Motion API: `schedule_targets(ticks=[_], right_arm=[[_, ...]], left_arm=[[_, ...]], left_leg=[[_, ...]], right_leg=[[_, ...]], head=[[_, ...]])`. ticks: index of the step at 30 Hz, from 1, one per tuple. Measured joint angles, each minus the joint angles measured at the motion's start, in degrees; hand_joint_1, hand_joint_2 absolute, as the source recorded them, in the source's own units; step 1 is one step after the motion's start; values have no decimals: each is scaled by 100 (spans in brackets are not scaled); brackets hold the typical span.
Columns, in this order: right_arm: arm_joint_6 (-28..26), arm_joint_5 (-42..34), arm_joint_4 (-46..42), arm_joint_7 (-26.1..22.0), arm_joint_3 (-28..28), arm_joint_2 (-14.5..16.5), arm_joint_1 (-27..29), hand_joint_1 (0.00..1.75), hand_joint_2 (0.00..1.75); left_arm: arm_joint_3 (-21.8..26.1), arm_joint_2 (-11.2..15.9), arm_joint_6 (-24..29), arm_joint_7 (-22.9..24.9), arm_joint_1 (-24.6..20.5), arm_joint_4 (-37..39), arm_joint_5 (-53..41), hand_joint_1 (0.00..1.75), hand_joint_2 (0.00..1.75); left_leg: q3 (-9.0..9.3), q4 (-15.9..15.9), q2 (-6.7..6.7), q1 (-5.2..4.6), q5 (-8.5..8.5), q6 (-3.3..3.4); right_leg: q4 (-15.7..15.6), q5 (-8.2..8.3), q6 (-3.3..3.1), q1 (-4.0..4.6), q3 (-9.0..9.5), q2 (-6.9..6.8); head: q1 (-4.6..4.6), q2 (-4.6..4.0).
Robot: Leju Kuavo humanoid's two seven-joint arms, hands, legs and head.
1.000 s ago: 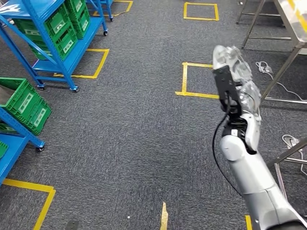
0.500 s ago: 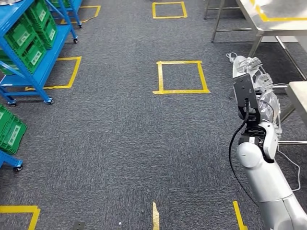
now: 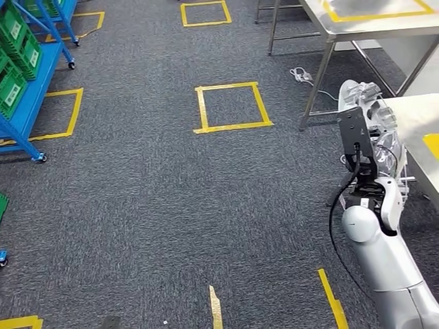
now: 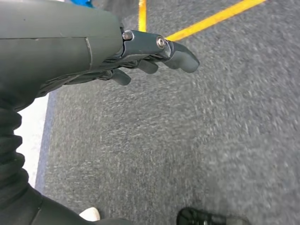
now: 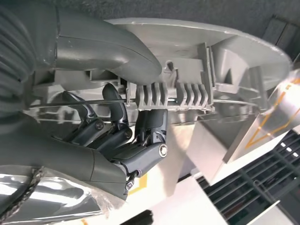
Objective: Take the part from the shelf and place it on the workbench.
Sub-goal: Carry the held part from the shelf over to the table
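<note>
In the head view my right arm is raised at the right, and its hand point(image 3: 384, 140) holds the part point(image 3: 358, 92), a pale grey moulded plastic piece, just beside the corner of the metal workbench point(image 3: 411, 113). The right wrist view shows the part point(image 5: 198, 70) up close, ribbed and flanged, with my thumb over it and the dark fingers point(image 5: 116, 124) curled under it. My left hand point(image 4: 141, 51) hangs over the grey carpet with its fingers stretched out and nothing in them.
A second steel table point(image 3: 362, 24) with yellow tape stands further back on the right. The blue shelf point(image 3: 23, 113) with green bins point(image 3: 13, 65) is at the far left. Yellow taped squares point(image 3: 232, 106) mark the carpet, and a white cable point(image 3: 302, 74) lies by a table leg.
The camera has swung to the right: the shelf has slid off to the left and the tables have come into view. My right hand still holds the part, raised as before.
</note>
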Motion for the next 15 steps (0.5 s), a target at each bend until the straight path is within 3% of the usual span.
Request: schedule_targets(ticks=[1,3,5,7,9,10,11,12,13,15], right_arm=[[2,15,-10,0,-5,-1,12,175,175],[7,44,-25,0,-22,-10,37,175,175],[10,61,-41,0,-31,-17,50,175,175],[49,11,-59,0,-28,-17,29,175,175],[208,-232,-66,0,-18,-15,-44,175,175],[316,-388,-69,0,-11,-11,-104,175,175],[412,-512,-81,0,-4,-6,-178,175,175],[487,-584,-107,0,3,3,-266,175,175],[549,-607,-154,0,14,14,-364,175,175],[651,-559,-275,0,46,31,-583,175,175]], left_arm=[[0,3,-2,0,-1,0,-2,0,175],[0,7,-3,1,-1,0,-5,0,175],[0,7,-4,1,-6,0,-9,0,175],[-1,7,-16,0,-6,0,-34,0,175],[-3,7,-50,-3,0,0,-75,0,175],[-7,7,-69,-11,1,0,-91,0,175],[-12,7,-83,-26,0,0,-105,0,175],[-17,7,-91,-46,-4,0,-112,0,175],[-21,8,-93,-65,-9,0,-113,0,175],[-24,15,-92,-85,-13,0,-114,0,175]], left_leg=[[-3,29,33,-14,-17,-30],[-4,56,108,-14,-33,-60],[-33,167,60,15,-144,-101],[-230,675,-130,38,-473,-136],[-573,1471,-259,39,-826,-131],[-697,1734,-284,34,-886,-111],[-733,1786,-303,24,-830,-81],[-667,1610,-330,8,-668,-44],[-513,1238,-401,-15,-429,-1],[-194,489,-672,-46,-67,76]], right_leg=[[-111,-3,-36,14,70,-29],[-92,2,-140,29,61,76],[-88,18,-212,28,47,169],[-91,33,-266,30,47,252],[-90,40,-293,58,46,350],[-90,43,-299,76,45,406],[-89,46,-305,91,45,465],[-88,50,-309,100,46,525],[-88,52,-310,100,48,583],[-86,65,-296,81,32,685]], head=[[-2,0],[-9,0],[-9,0],[-16,0],[-21,0],[-22,0],[-21,0],[-20,0],[-20,0],[-19,0]])
